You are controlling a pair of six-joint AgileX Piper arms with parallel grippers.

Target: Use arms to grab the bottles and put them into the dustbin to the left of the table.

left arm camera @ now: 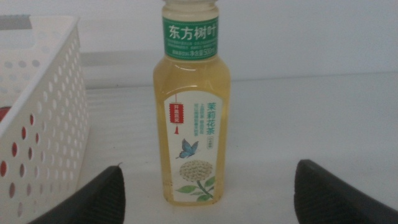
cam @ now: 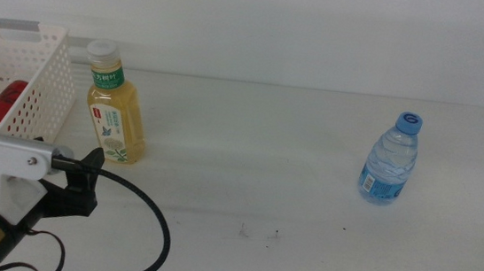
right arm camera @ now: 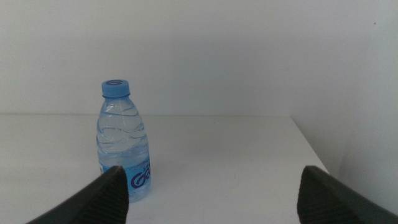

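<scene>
At the table's (cam: 290, 193) left side, the left gripper (cam: 88, 179) sits low, just short of the upright tea bottle (cam: 117, 106), its jaws spread wide with the bottle framed between them in the left wrist view and not touched. The bottle stands just beside the dustbin (cam: 37, 89), where the red can (cam: 0, 103) lies inside. Well to the right stands the water bottle (cam: 392, 159). The right gripper (right arm camera: 211, 193) faces it from a distance, jaws open and empty.
</scene>
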